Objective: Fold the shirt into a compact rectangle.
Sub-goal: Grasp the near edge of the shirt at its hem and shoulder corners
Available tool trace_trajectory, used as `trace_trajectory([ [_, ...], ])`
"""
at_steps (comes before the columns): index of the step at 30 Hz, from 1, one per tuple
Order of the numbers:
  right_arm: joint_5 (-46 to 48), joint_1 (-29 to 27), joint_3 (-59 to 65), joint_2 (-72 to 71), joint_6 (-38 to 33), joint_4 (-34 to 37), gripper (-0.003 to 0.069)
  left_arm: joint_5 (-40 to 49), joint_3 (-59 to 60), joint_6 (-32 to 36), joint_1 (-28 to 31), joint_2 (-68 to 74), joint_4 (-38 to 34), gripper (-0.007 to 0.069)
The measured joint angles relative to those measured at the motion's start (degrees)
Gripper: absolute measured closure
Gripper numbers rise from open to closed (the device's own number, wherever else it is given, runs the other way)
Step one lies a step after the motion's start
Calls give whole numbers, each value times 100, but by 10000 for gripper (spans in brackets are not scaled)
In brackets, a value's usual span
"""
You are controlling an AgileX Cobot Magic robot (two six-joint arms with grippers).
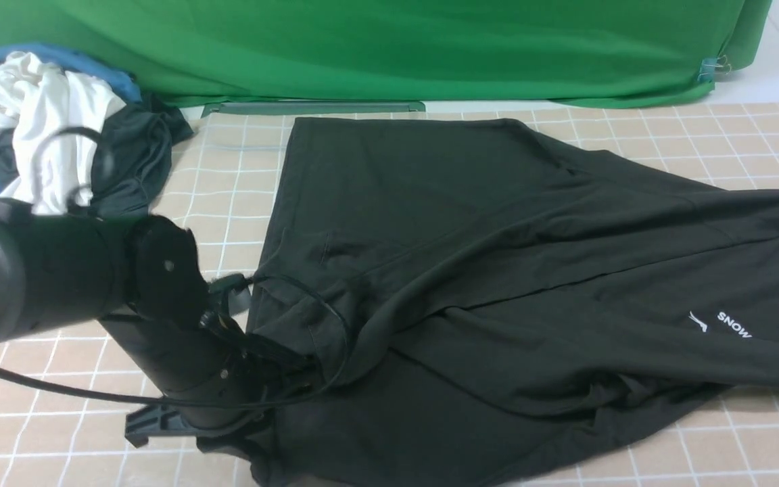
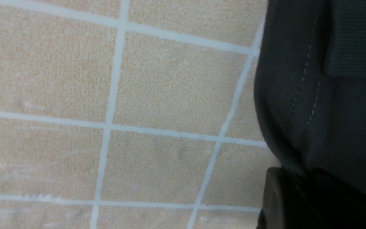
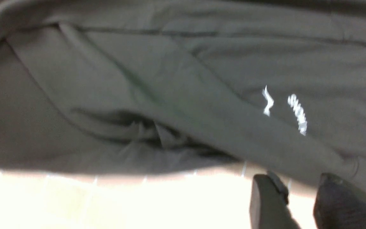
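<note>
Shirt (image 1: 498, 270) hem is pinched in my left gripper (image 1: 280, 355) jaws; my right gripper (image 3: 297, 194) jaws stand spread, fabric just beyond them.

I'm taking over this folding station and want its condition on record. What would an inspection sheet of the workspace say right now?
Surface: beige mat with a white grid, lying flat.
Job's things: black shirt spread out and rumpled, not yet a rectangle; its white logo faces up, toward the robot's right.
Clutter: pile of clothes, white, blue and dark grey, at the far left, apart from the shirt.
Grippers: left gripper shut at the shirt's left edge, apparently pinching the hem; right gripper open at the shirt's near edge, holding nothing.
Cables: black cable loops from the left arm over the shirt.
Surroundings: green backdrop behind the mat.
</note>
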Motion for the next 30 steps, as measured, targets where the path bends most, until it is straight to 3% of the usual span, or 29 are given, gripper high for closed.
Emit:
trace_trajectory([
  [9,774,0,6,0,799,-816,403,497,-73,6,462,-931,650,608],
  [17,917,0,522,861,1229,-1050,185,559,-73,344,808,-1088,787,608],
  [20,778,0,586,1441,1298,-1050,141,710,-73,474,819,-1088,687,608],
  [25,497,0,586,1911,1309,-1056,130,1377,96,523,819,-1095,448,608],
  [30,231,0,586,1964,1292,-1043,130,948,869,527,714,-1101,114,562],
])
